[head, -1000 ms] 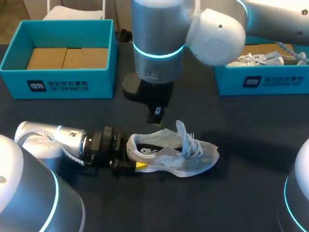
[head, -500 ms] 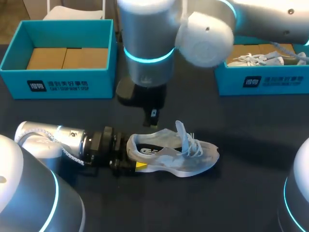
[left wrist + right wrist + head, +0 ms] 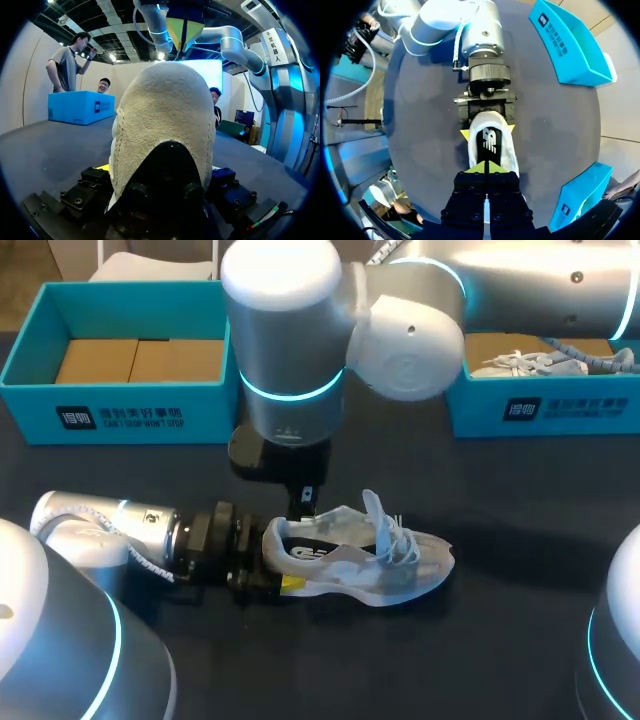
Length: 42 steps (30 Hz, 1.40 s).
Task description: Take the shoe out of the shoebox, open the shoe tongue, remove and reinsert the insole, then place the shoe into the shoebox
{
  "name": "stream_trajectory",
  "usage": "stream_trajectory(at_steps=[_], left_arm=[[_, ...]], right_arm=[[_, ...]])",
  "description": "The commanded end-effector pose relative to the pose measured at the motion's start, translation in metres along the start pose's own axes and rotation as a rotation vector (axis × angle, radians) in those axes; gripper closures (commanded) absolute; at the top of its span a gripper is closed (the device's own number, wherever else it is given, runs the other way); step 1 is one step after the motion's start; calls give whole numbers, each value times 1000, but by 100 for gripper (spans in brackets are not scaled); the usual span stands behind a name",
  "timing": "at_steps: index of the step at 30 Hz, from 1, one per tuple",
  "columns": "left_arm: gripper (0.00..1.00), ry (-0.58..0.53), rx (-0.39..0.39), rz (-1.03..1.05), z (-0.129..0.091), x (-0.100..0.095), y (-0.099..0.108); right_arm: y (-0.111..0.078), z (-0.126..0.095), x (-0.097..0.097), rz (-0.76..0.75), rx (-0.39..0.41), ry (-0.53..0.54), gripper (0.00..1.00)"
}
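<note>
Shoe (image 3: 372, 562) unmoved, right gripper (image 3: 304, 506) lowered closer

Right gripper over the shoe, dead centre of the frame

The right gripper (image 3: 485, 167) has its yellow tips pressed together above the white shoe (image 3: 504, 150), insole (image 3: 489, 140) showing. At the heel, the left gripper (image 3: 488, 131) clamps both sides. On the dark table (image 3: 420, 125), one blue shoebox (image 3: 572, 47) sits far ahead, another shoebox (image 3: 580, 197) at the far right.

1. Pale grey mesh sneaker (image 3: 360, 558): upright on its sole, near middle of the table, heel left, toe right, tongue (image 3: 375, 508) raised.
2. Black insole with white logo (image 3: 306, 552): lying inside the sneaker.
3. Open teal cardboard shoebox (image 3: 120, 422): far left.
4. Second teal shoebox (image 3: 560, 412): far right.
</note>
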State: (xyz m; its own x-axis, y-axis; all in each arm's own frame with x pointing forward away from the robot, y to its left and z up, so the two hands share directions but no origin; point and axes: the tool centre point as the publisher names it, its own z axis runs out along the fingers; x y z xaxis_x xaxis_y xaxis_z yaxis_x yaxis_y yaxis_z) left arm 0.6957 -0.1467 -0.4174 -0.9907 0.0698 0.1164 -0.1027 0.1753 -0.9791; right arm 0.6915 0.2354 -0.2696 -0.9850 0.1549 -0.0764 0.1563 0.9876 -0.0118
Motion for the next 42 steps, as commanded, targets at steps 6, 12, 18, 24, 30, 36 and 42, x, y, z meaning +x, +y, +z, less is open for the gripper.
stream_trajectory(at_steps=[6, 12, 18, 24, 30, 36, 42], left_arm=[[100, -3, 0, -1, 0, 1, 0], [100, -3, 0, -1, 0, 1, 0], [100, -3, 0, -1, 0, 1, 0], [100, -3, 0, -1, 0, 1, 0], [100, -3, 0, -1, 0, 1, 0], [100, -3, 0, -1, 0, 1, 0], [100, -3, 0, -1, 0, 1, 0]], right_arm=[[-10, 27, 4, -47, 12, -45, 100], [-14, 41, -2, -72, 12, -53, 100], [-19, 57, -12, -85, -3, -63, 100], [-20, 64, -16, -72, 13, -53, 100], [-25, 78, -16, -50, -8, -51, 100], [-27, 89, -19, -57, -8, -63, 100], [-33, 100, -20, -63, 2, -51, 100]])
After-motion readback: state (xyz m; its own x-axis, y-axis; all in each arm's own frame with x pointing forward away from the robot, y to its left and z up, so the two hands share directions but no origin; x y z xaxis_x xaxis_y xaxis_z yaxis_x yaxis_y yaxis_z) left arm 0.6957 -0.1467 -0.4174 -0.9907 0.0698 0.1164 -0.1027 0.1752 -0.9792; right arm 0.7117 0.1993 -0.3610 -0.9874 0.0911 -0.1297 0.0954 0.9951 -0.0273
